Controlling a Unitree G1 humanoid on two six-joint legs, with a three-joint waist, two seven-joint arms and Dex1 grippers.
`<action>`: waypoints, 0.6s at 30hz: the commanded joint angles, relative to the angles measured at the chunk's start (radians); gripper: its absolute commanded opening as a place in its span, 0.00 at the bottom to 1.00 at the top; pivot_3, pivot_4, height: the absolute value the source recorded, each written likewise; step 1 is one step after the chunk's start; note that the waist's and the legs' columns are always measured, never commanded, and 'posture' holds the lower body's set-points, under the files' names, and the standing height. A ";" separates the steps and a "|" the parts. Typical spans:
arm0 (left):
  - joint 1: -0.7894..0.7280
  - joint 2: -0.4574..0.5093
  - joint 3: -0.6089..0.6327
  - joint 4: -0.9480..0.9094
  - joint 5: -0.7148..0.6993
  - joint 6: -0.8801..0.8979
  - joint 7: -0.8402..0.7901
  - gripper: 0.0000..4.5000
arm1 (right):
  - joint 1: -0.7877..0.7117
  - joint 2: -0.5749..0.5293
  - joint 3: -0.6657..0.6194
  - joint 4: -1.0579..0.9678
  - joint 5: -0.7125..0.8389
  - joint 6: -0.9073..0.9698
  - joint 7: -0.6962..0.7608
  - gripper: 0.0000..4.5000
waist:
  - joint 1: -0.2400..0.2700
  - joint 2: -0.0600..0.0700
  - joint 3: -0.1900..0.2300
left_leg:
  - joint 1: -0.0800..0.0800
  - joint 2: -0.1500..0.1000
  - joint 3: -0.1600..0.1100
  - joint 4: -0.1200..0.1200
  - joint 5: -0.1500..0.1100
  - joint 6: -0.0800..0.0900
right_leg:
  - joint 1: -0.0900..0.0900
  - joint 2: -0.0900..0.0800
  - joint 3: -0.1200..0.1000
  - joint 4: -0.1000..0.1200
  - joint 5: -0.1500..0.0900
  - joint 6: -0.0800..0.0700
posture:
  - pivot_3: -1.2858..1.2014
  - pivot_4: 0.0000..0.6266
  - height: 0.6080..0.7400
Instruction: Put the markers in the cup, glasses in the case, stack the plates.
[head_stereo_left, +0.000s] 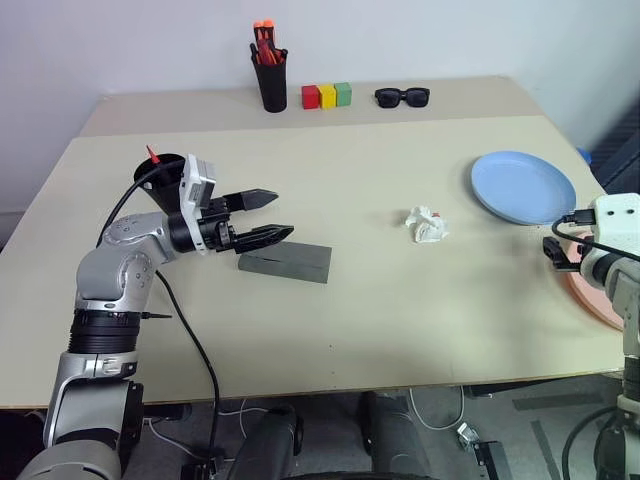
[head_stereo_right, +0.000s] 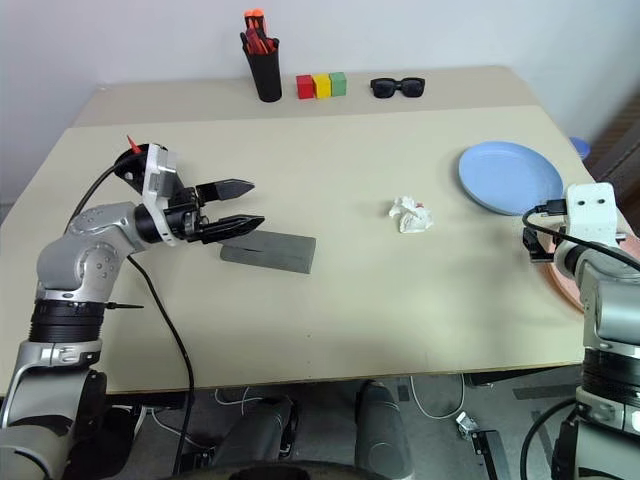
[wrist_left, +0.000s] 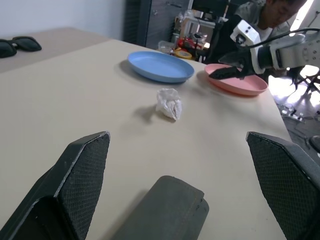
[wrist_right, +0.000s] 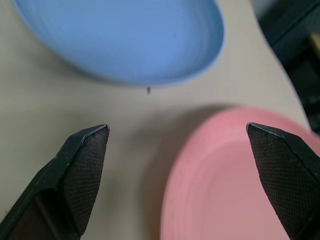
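Cup (head_stereo_left: 160, 170): at my far left on the counter (head_stereo_left: 380, 300), a wide black tumbler behind my left wrist, a red marker tip (head_stereo_left: 152, 153) poking above its rim. I judge the markers are in.
Left pincer (head_stereo_left: 268, 216): spread wide, empty, pointing level toward my right, hovering well above the near end of the case.
Case (head_stereo_left: 286, 263): grey, oblong, shut, lying flat just beside and below those fingers. I see no wire glasses on the counter, so I judge they are inside, though I cannot confirm it.
Crumpled wrapper (head_stereo_left: 426, 225): white scrap mid-counter, between case and plates, apart from both.
Blue plate (head_stereo_left: 522, 186): flat on the counter, right side, nothing on it.
Right pincer (wrist_right: 177, 175): wide and empty, poised low over the gap where the two plates lie side by side.
Pink plate (wrist_right: 240, 175): at the counter's right edge, just beside the blue one, not stacked.
Step in hand: stacking the plates, I judge; the last step left.
Next move: get one finger under a plate's rim, pinch, lift clear, then set it squarely on the other.
Surface: pale beige, smooth; a second counter behind carries a pen holder (head_stereo_left: 271, 80), coloured blocks (head_stereo_left: 327, 95) and sunglasses (head_stereo_left: 402, 96).
Room: plain white wall behind; a person sits past the right end amid equipment.
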 joint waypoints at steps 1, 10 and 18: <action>-0.016 0.005 0.008 -0.017 -0.009 -0.010 0.002 1.00 | -0.004 -0.011 -0.005 -0.018 -0.004 0.033 -0.007 1.00 | 0.000 0.000 0.000 | 0.000 0.000 0.000 0.000 0.000 0.000 | 0.000 0.000 0.000 0.000 0.000 0.000 | 0.52 0.24 1.00; 0.003 0.016 0.027 -0.055 -0.021 -0.002 0.039 1.00 | -0.012 0.027 -0.021 0.093 0.006 0.037 -0.028 0.49 | 0.000 0.000 0.000 | 0.000 0.000 0.000 0.000 0.000 0.000 | 0.000 0.000 0.000 0.000 0.000 0.000 | 0.52 0.24 1.00; -0.003 0.015 0.037 -0.060 -0.033 0.008 0.067 1.00 | -0.086 0.031 -0.035 0.137 -0.023 -0.035 -0.107 0.01 | 0.000 -0.001 -0.001 | 0.001 0.000 0.000 0.001 0.000 0.000 | 0.002 0.000 0.000 0.000 0.000 0.000 | 0.52 0.24 1.00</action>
